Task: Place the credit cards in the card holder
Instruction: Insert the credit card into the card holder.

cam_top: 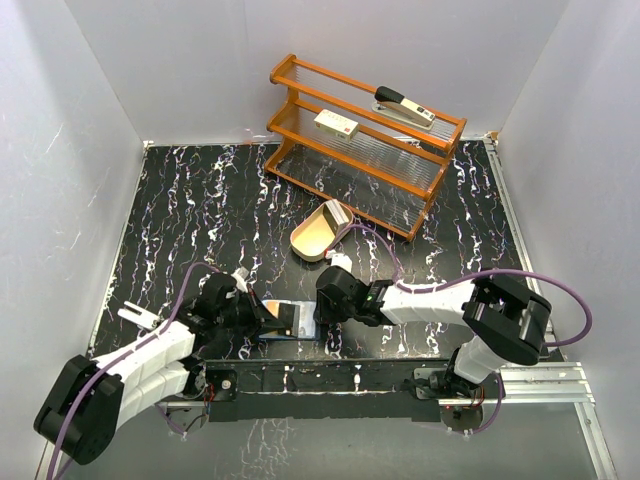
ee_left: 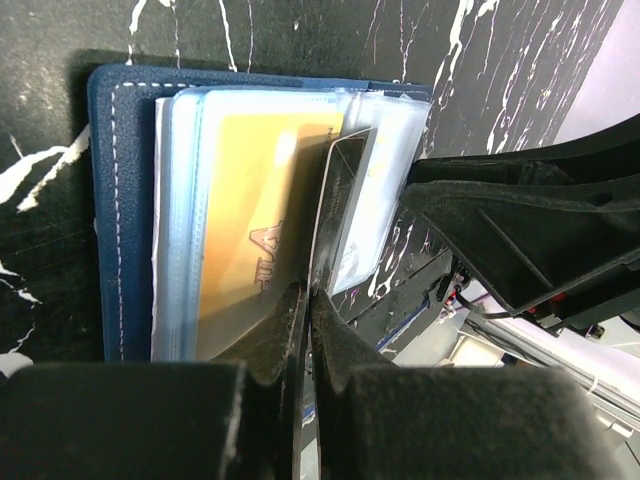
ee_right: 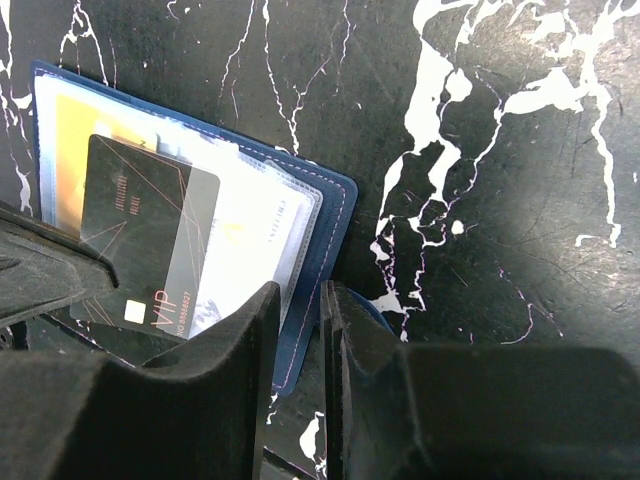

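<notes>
Left wrist view: the left gripper (ee_left: 306, 300) has its fingers pressed together on the near edge of a dark credit card (ee_left: 340, 200). The card rises tilted from that grip. Its far end reaches in among the clear sleeves of the card holder (ee_left: 105, 200), but it is not clear whether it sits inside a pocket. The holder lies open and flat on the table, navy cover down. A gold card (ee_left: 245, 220) already sits in one pale sleeve just beside the dark one.

In the right wrist view, the right gripper (ee_right: 300, 295) has its fingers a narrow slit apart. The holder's navy cover edge shows in that slit, though I cannot tell whether the pads press on it.

From the top external view, both grippers meet over the holder (cam_top: 285, 318) at the near edge of the black marbled table (cam_top: 200, 220), the left one (cam_top: 262, 312) touching it from the left and the right one (cam_top: 322, 318) from the right. A tan oval tray (cam_top: 315, 238) sits near, farther back. An orange rack (cam_top: 370, 140) stands well beyond it.
</notes>
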`<state>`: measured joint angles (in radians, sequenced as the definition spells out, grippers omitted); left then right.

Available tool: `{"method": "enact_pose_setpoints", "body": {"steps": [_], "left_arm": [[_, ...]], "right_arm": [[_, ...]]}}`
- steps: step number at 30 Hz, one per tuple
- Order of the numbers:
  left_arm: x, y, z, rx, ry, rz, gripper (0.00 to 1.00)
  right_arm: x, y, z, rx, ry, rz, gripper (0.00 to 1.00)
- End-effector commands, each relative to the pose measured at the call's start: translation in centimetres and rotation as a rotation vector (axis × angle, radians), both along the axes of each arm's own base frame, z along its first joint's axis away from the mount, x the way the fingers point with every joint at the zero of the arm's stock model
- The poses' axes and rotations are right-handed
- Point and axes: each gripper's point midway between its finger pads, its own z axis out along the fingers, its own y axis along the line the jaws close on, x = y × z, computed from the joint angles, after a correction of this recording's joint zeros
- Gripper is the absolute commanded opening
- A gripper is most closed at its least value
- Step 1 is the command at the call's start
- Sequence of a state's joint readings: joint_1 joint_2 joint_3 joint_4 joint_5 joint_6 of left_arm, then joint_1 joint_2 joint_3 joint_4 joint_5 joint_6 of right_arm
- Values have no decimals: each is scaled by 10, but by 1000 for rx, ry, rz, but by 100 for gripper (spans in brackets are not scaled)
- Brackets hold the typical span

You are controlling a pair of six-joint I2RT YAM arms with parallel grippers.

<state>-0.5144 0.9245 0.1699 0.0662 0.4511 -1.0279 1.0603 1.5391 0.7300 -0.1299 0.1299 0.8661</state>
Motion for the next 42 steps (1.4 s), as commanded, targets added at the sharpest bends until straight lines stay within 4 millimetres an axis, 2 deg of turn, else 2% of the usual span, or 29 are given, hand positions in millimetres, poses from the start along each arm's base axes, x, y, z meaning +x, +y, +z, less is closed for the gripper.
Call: {"method": "enact_pose_setpoints", "body": {"steps": [1,7,13,15,19,23,26,31,42], "left_arm": [[-1,2,-6,33,4,-18,0],[5,3,-6,47,-5,0,0],[4,1,-8,48,14,-4,1],[5,3,-6,65,20,-3,8],[5,15,0,144,34,30,38],[7,21,6,181,33,53,49],[9,21,8,184,26,58,52],[17,9,13,124,-4,34,54],[17,1,-1,93,31,28,54]], "right_arm": [[1,8,-3,31,-4,4,21],[-2,6,-13,21,15,4,21],[-4,6,-14,32,23,1,21],[-4,6,-12,31,21,-2,21],[-2,4,-6,25,10,-12,21],[-3,5,-3,34,12,-11,21],[-3,5,-1,42,14,-12,20],[-4,5,2,55,14,-16,20],[-10,4,-6,72,41,-20,19]]}}
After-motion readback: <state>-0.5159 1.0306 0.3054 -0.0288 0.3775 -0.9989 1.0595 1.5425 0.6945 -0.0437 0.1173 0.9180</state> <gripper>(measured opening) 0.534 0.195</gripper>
